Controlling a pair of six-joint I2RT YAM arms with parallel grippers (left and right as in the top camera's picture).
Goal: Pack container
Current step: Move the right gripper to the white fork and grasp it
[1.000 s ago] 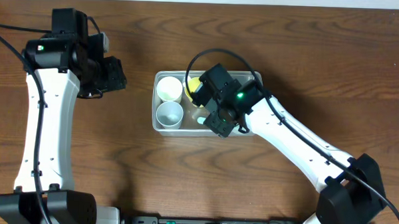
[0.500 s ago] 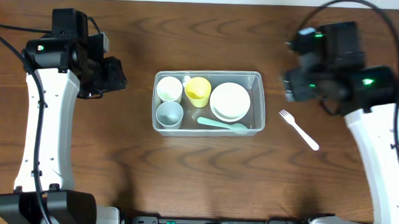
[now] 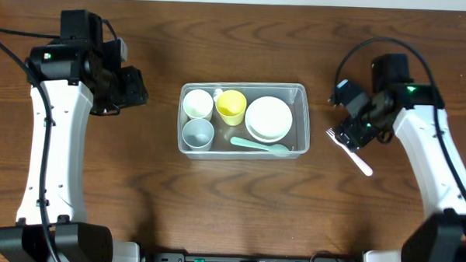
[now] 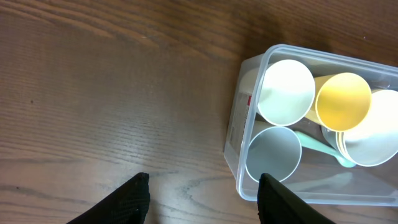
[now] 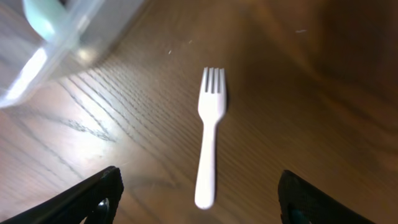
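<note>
The clear plastic container (image 3: 300, 93) sits mid-table. It holds a white cup (image 3: 197, 104), a grey cup (image 3: 198, 133), a yellow cup (image 3: 231, 104), a white bowl (image 3: 268, 118) and a mint spoon (image 3: 260, 145). A white plastic fork (image 3: 355, 158) lies on the table right of the container, tines toward it. My right gripper (image 3: 349, 132) hovers open over the fork; in the right wrist view the fork (image 5: 209, 134) lies between the spread fingers (image 5: 93, 199). My left gripper (image 3: 133, 89) is open and empty, left of the container (image 4: 244, 122).
Dark wooden table (image 3: 230, 216). A cable loops above the right arm (image 3: 419, 153). The left arm (image 3: 54, 140) runs down the left side.
My right arm has come out of the container, swung far right, then dropped down and in over the fork. The left arm has not moved.
</note>
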